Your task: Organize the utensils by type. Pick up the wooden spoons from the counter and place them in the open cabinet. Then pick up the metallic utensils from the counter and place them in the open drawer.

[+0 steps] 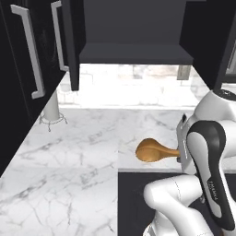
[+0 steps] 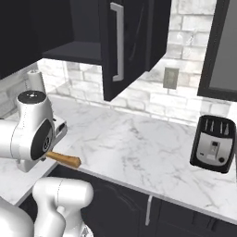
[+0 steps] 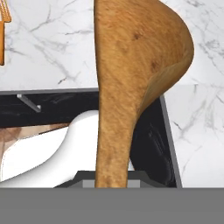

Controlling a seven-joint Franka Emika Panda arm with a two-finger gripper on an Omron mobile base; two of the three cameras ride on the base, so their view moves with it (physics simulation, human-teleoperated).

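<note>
Marble bench (image 1: pixel 69 152) spreads under the open cabinet (image 1: pixel 133 53) at twelve o'clock; end effector (image 3: pixel 113 183) pinches the large wooden spoon (image 1: pixel 152 150) by its handle, likely for lifting there.

You will find almost nothing to read here. The only lettering sits on the dark cover of the robot arm (image 1: pixel 213 184) in the left base view: a short pale line running along the cover, too small and blurred for you to make out. The toaster (image 2: pixel 213 144) in the right base view carries a pale front panel with small dark marks, but none of them resolves into a letter or number.
</note>
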